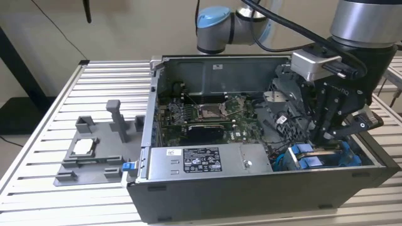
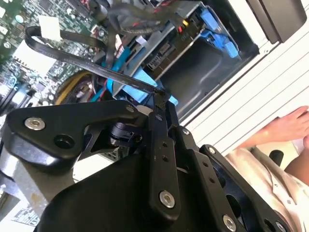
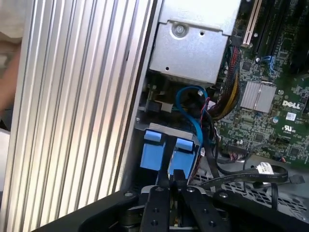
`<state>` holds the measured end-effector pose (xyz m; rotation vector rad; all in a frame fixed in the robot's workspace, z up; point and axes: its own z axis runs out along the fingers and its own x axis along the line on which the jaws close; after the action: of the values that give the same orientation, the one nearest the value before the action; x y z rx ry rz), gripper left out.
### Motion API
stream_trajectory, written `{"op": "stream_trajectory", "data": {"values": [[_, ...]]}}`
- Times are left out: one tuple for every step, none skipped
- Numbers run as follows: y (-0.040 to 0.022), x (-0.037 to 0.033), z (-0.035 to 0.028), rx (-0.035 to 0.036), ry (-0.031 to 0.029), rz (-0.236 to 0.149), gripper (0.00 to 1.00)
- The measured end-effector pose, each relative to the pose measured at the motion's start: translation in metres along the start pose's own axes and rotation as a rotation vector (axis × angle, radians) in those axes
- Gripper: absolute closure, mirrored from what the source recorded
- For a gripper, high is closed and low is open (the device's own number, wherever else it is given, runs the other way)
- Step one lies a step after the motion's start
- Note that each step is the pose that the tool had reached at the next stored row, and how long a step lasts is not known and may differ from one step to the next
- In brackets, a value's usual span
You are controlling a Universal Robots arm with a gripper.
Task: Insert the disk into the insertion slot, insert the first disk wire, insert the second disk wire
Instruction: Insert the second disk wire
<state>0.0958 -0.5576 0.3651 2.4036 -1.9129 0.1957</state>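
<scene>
My gripper reaches down into the open computer case at the exterior view's right. Its fingers are shut on a flat black disk wire, pinched at the tips. The wire loops away over the motherboard and, in the first wrist view, the wire trails off from the gripper. Just beyond the fingertips sit the blue carrier tabs of the disk, lodged in the grey insertion slot; its blue frame also shows behind the wire. The disk's silver body is hidden.
A grey labelled power-supply box lies along the case's front wall. The motherboard fills the case floor. An open bay with blue tabs lies beside the disk. A grey fixture stands on the slatted table. A person's hand is close by.
</scene>
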Motion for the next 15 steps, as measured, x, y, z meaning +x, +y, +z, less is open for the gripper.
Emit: {"op": "stream_trajectory", "data": {"values": [[0.0001,0.0027,0.0011,-0.0044,-0.0011,-0.001,0.84],[0.0004,0.0038,0.0026,-0.0047,-0.0013,0.0,0.84],[0.0005,0.0039,0.0042,-0.0049,-0.0031,0.003,0.84],[0.0005,0.0039,0.0048,-0.0046,-0.0067,0.008,0.84],[0.0004,0.0039,0.0054,-0.0041,-0.0132,0.015,0.84],[0.0004,0.0038,0.0059,-0.0033,-0.0219,0.025,0.84],[0.0004,0.0037,0.0062,-0.0019,-0.0333,0.034,0.84],[0.0005,0.0037,0.0064,0.0002,-0.0469,0.041,0.84],[0.0005,0.0037,0.0065,0.0032,-0.064,0.047,0.84],[0.0005,0.0036,0.0066,0.0065,-0.0821,0.052,0.84],[0.0005,0.0036,0.0066,0.0098,-0.0994,0.056,0.84],[0.0004,0.0036,0.0067,0.0132,-0.1174,0.06,0.84],[0.0004,0.0036,0.0068,0.0165,-0.1349,0.063,0.84],[-0.0006,0.004,0.0069,0.0187,-0.1459,0.064,0.84],[-0.0027,0.0047,0.0071,0.0165,-0.1485,0.064,0.84]]}}
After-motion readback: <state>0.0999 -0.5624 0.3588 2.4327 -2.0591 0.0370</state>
